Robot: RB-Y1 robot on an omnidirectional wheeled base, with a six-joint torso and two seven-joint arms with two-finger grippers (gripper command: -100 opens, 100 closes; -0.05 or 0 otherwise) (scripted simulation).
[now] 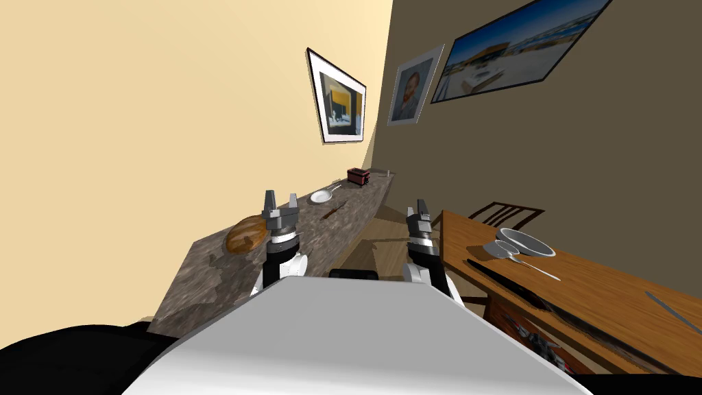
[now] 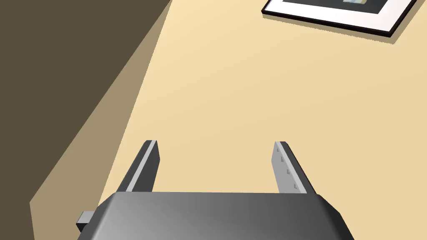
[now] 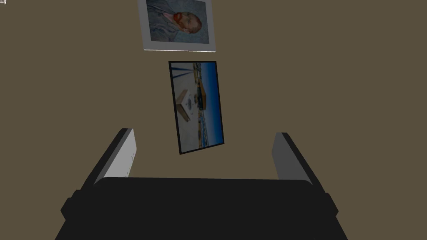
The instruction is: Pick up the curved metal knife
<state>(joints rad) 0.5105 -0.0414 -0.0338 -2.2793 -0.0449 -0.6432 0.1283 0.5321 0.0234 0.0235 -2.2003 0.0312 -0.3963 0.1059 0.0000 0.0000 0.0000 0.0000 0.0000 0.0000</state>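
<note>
Left gripper (image 1: 281, 199) and right gripper (image 1: 418, 208) both spread, empty; the knife (image 1: 507, 282), judged to be the long dark blade, lies along the wooden table (image 1: 617, 288) edge, nearest the right gripper.

Three framed pictures (image 1: 337, 97) (image 1: 413, 86) (image 1: 511, 44) hang on the walls. Two tables stand here: one stone table (image 1: 206, 274), one wooden table (image 1: 603, 281). There is one loaf (image 1: 245, 234), one pan (image 1: 321, 197), one toaster (image 1: 358, 175), one bowl (image 1: 526, 241), one chair (image 1: 507, 212), and three knives (image 1: 334, 209) (image 1: 507, 281) (image 1: 672, 312).
</note>
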